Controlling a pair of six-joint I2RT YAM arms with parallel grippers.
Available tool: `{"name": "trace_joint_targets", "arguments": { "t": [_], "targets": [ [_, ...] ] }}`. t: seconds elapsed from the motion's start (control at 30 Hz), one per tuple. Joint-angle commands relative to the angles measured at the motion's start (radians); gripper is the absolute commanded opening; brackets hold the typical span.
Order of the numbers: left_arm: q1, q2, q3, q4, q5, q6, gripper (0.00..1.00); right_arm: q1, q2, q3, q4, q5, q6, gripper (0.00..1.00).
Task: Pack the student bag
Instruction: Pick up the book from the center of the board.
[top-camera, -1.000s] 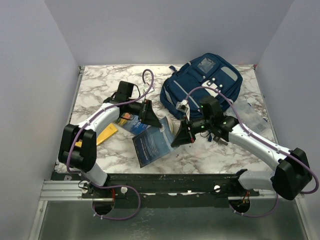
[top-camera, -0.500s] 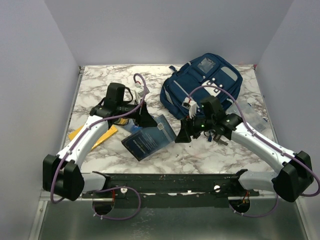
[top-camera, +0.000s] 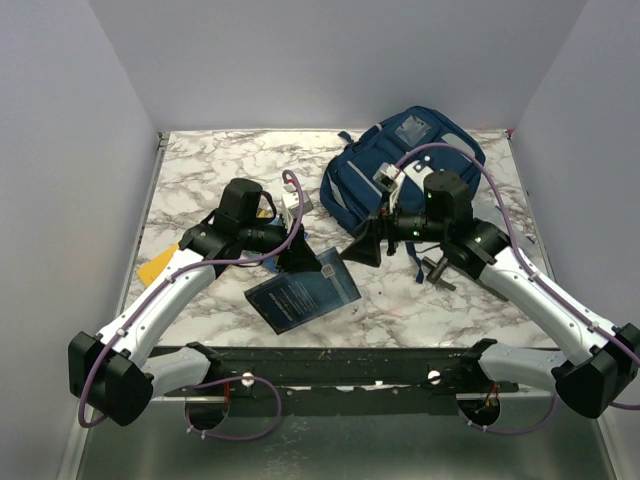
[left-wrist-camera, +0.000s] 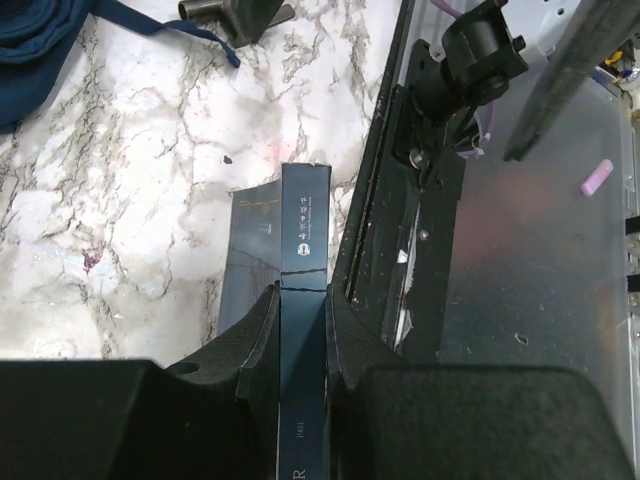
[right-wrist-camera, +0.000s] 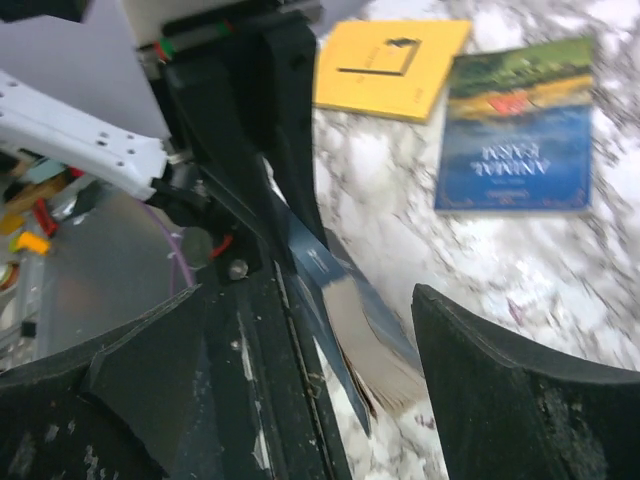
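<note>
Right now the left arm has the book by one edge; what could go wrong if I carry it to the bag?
1. The left fingers pinch the book only at one edge; it may pivot or slip out when lifted.
2. The right fingers, open, hang between book and bag; the arms could collide on the way.
3. No open mouth shows on the bag from above.

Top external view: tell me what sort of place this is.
Probably a robot lab cell: marble-patterned table boxed in by plain walls, arms bolted to a metal rail, student bag and book as props.
</note>
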Motion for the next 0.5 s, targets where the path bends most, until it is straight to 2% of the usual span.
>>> {"name": "trace_joint_targets", "arguments": {
  "t": [0.0, 0.07, 0.2, 0.47],
  "targets": [
    [-0.011, -0.051, 0.010, 0.025, 0.095, 0.023, 0.00, 0.002, 0.096, 0.036, 0.090, -0.262, 0.009, 0.86],
    [-0.012, -0.050, 0.012, 0.026, 0.118, 0.021, 0.00, 0.010, 0.123, 0.018, 0.118, -0.322, 0.025, 0.86],
    [-0.017, -0.038, 0.021, 0.030, 0.193, 0.013, 0.00, 0.036, 0.143, -0.031, 0.148, -0.334, 0.028, 0.86],
    [-0.019, -0.051, 0.021, 0.061, 0.258, -0.009, 0.00, 0.045, 0.121, -0.160, 0.182, -0.380, 0.059, 0.78]
  ]
}}
